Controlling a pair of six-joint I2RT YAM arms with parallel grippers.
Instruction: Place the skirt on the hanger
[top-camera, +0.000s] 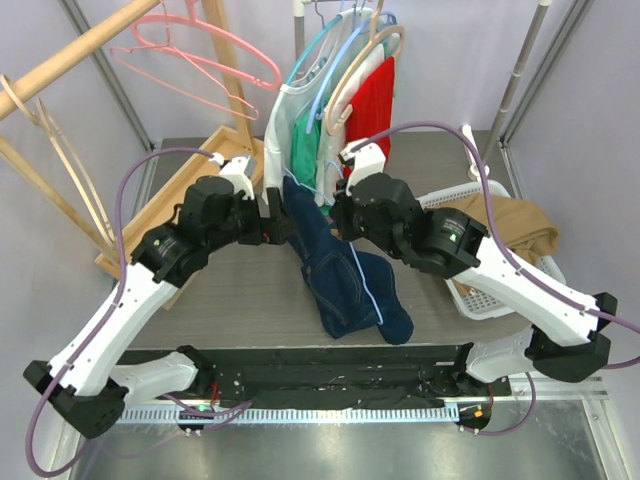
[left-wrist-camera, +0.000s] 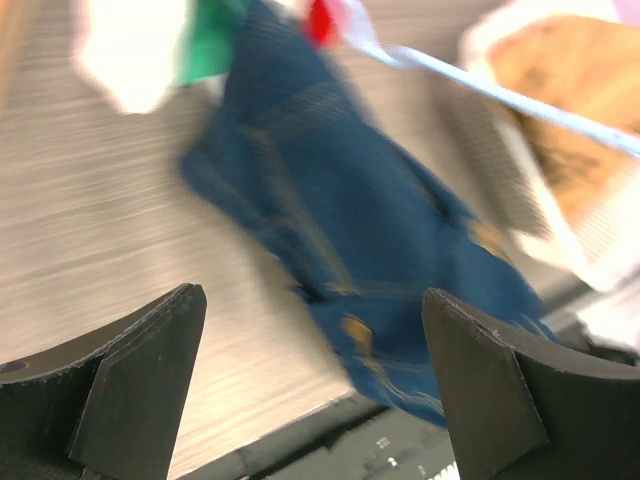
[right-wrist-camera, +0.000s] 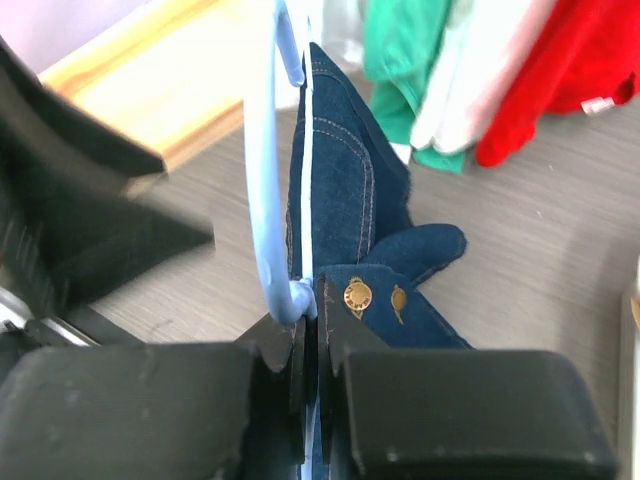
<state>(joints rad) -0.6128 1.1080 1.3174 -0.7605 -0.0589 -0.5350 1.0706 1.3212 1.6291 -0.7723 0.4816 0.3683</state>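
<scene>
A white basket (top-camera: 452, 196) sits on the grey table (top-camera: 240, 290), holding a crumpled tan garment (top-camera: 520, 225). Left of the basket, a red garment (top-camera: 375, 100), a green one (top-camera: 305, 150) and a white one (top-camera: 280, 120) hang close together. Farther left, pink hangers (top-camera: 200, 50) dangle beside a wooden frame (top-camera: 70, 50).

Grey table (top-camera: 235, 295) with white basket (top-camera: 478, 303) at right, wooden rack base (top-camera: 225, 145) at left, denim skirt (top-camera: 345, 285) between.

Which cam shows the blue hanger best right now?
Right wrist: the blue hanger is close and sharp, pinched in the shut jaws, with the denim skirt beyond them. Top external shows only a thin line on the skirt; left wrist, a blurred bar.
</scene>
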